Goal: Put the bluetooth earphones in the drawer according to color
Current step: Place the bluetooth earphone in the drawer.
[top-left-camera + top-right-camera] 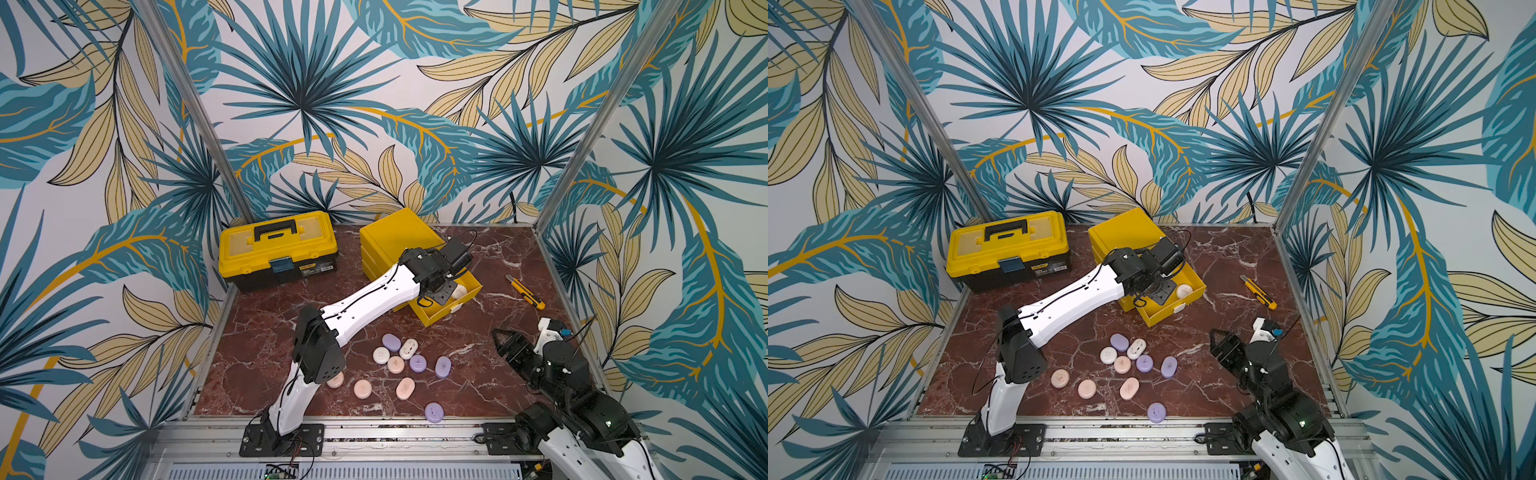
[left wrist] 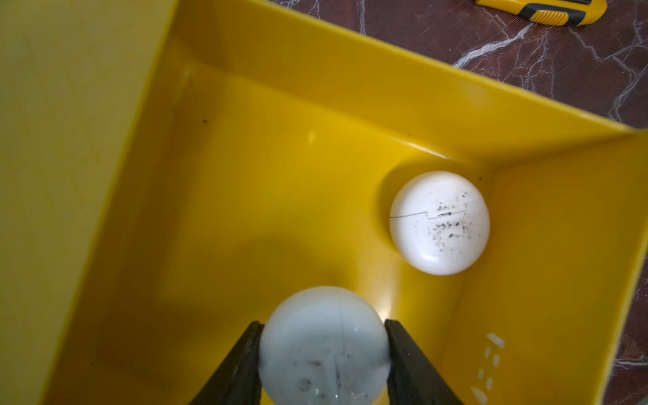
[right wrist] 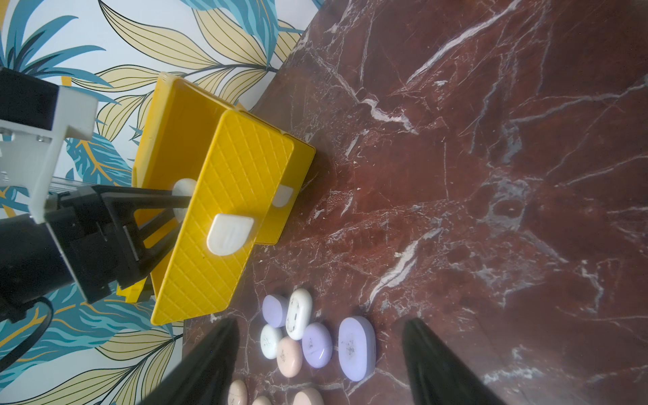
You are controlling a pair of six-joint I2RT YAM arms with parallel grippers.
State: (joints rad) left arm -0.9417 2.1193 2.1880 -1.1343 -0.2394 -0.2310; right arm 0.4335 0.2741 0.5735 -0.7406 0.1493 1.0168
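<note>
**A:** How far along is the sorting?

**B:** It's early. Starting from the left, four pink cases (image 1: 362,389) lie loose on the table (image 1: 478,374) toward its front edge. Two white cases (image 1: 381,355) and four lilac cases (image 1: 417,363) sit beside them, with one lilac right at the front edge. None of those ten is stowed.

**A:** And the drawer?

**B:** The yellow chest (image 1: 395,232) stands near the middle of the back edge with one drawer (image 2: 350,87) pulled out. A stowed white case (image 2: 439,222) lies in a corner of it. The left gripper (image 2: 323,324) reaches into that drawer, pinching a second white case (image 2: 324,350) that it hasn't released yet.

**A:** The right gripper?

**B:** The right gripper (image 3: 319,322) hangs near the front right corner, its jaws spread and empty, facing the pile.

**A:** So what remains?

**B:** Releasing this white one, then two more whites. After that come all the pinks and lilacs, probably into the other drawers, which look closed.
</note>
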